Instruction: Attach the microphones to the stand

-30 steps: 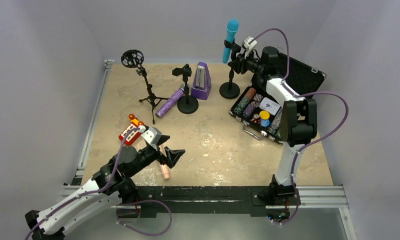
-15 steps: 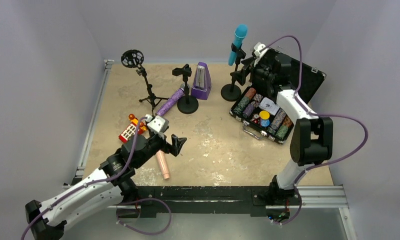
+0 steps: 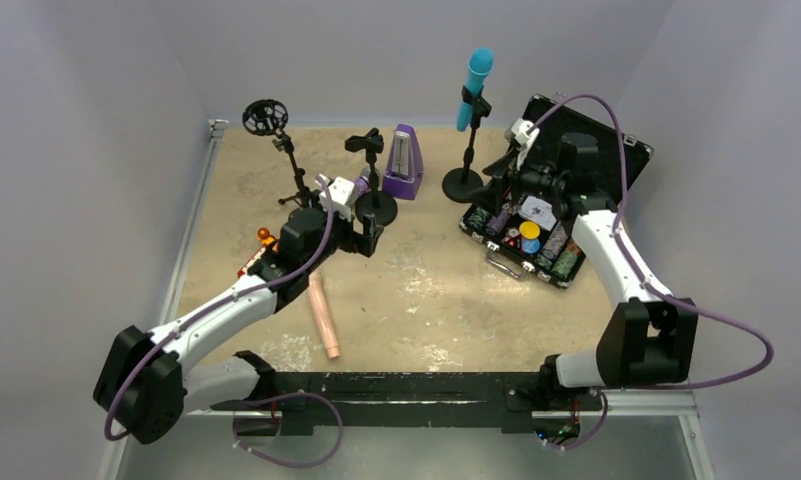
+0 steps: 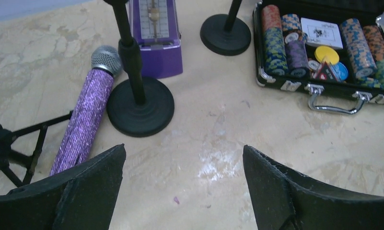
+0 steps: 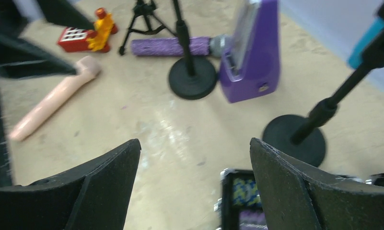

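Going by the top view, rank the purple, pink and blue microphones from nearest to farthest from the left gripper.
1. purple microphone, lying just ahead of the left gripper, toward its left finger.
2. pink microphone, lying behind the gripper, toward the arm bases.
3. blue microphone, clipped in the far stand, off to the right.

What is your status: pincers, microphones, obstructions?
Left pincer, right pincer open, empty. Blue microphone on stand; purple microphone, pink microphone lying loose. Tripod leg beside purple.

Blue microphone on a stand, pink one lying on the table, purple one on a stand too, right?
No: the purple microphone lies flat on the table beside a round stand base, as the left wrist view shows. The blue microphone is on a stand and the pink microphone lies on the table.
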Motion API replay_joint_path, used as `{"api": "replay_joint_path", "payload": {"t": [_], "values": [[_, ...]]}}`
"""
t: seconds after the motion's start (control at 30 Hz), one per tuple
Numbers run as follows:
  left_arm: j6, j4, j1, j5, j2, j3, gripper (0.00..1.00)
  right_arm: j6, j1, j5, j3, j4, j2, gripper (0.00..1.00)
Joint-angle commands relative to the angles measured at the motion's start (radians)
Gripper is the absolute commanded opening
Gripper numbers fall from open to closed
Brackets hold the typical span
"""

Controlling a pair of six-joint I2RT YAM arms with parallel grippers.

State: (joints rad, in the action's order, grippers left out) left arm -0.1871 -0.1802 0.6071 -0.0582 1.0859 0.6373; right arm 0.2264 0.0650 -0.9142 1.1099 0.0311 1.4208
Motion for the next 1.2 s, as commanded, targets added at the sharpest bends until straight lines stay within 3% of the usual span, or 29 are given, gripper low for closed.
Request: {"api": "replay_joint_path", "payload": {"t": [0.0, 0.13, 0.33, 0.47, 0.77, 0.87, 0.93, 1.1, 1.17], "values": [[0.041, -0.232, -0.088, 0.119, 0.129, 0.085, 0.94, 0.067, 0.002, -0.184, 0.034, 0.383, -0.149, 0.88], [0.074, -0.440, -0.144, 0.190, 0.289, 0.101, 0.88, 0.102, 0.001, -0.286, -0.091, 0.464, -0.330, 0.88], [0.138, -0.591, -0.158, 0.170, 0.494, 0.195, 0.83, 0.043, -0.001, -0.334, -0.345, 0.202, -0.598, 0.95], [0.181, -0.661, -0.159, 0.136, 0.564, 0.247, 0.77, 0.062, -0.009, -0.355, -0.350, 0.212, -0.617, 0.95], [0.291, -0.557, -0.165, 0.138, 0.655, 0.381, 0.60, 0.108, -0.018, -0.385, -0.329, 0.249, -0.628, 0.95], [0.302, -0.550, -0.165, 0.134, 0.681, 0.404, 0.48, 0.104, -0.025, -0.389, -0.335, 0.239, -0.645, 0.95], [0.305, -0.544, -0.165, 0.124, 0.691, 0.416, 0.30, 0.103, -0.030, -0.396, -0.334, 0.239, -0.649, 0.95], [0.317, -0.530, -0.167, 0.131, 0.693, 0.438, 0.02, 0.101, -0.042, -0.416, -0.338, 0.237, -0.652, 0.95], [0.321, -0.535, -0.169, 0.153, 0.680, 0.431, 0.00, 0.102, -0.044, -0.419, -0.340, 0.237, -0.656, 0.95]]}}
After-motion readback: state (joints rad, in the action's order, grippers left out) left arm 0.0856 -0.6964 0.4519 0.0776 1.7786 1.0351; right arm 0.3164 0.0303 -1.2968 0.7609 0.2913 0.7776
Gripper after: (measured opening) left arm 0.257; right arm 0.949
